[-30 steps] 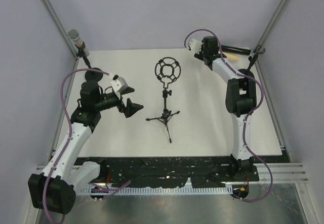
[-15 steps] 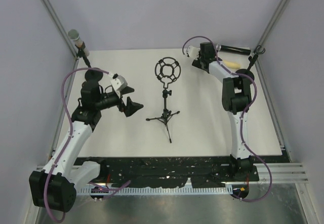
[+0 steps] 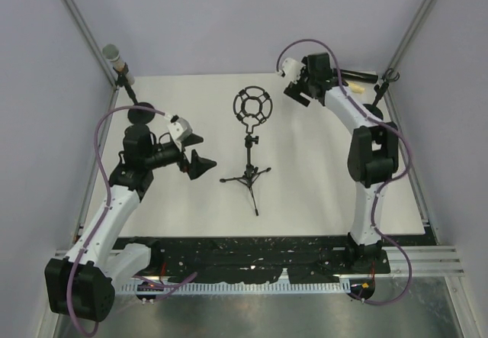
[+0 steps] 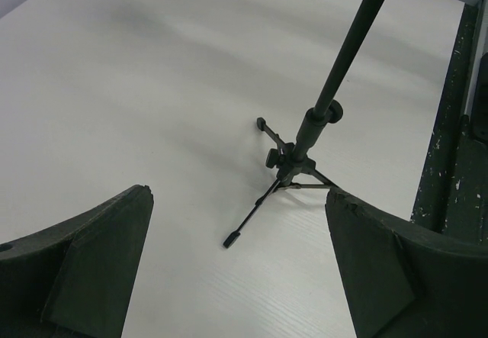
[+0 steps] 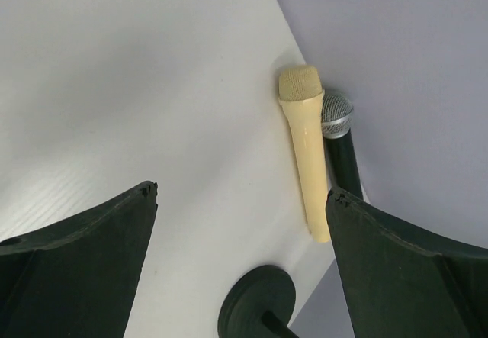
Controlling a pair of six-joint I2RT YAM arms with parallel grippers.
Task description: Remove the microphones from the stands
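A black tripod stand [image 3: 248,174] stands mid-table; its round shock-mount ring [image 3: 252,106] is empty. In the left wrist view the stand [image 4: 305,136] rises ahead of my open left gripper [image 4: 238,193], which holds nothing. From above, that left gripper [image 3: 197,149] hovers left of the tripod. At the back right lie a cream microphone [image 5: 305,147] and a black microphone [image 5: 336,117], side by side. My right gripper [image 5: 242,191] is open above the table near them and touches neither. From above, the right gripper [image 3: 303,86] sits left of the black microphone [image 3: 354,74] and the cream microphone [image 3: 352,88].
A grey-headed microphone [image 3: 114,56] sits clipped in a thin stand at the back left, on a round base [image 3: 141,113]. Another round-based stand [image 5: 259,311] is at the back right beside the lying microphones. Frame posts and purple walls close in the table [image 3: 305,193].
My right gripper's jaws have gone from partly closed to wide open, and its wrist has turned a little. The left arm has not moved.
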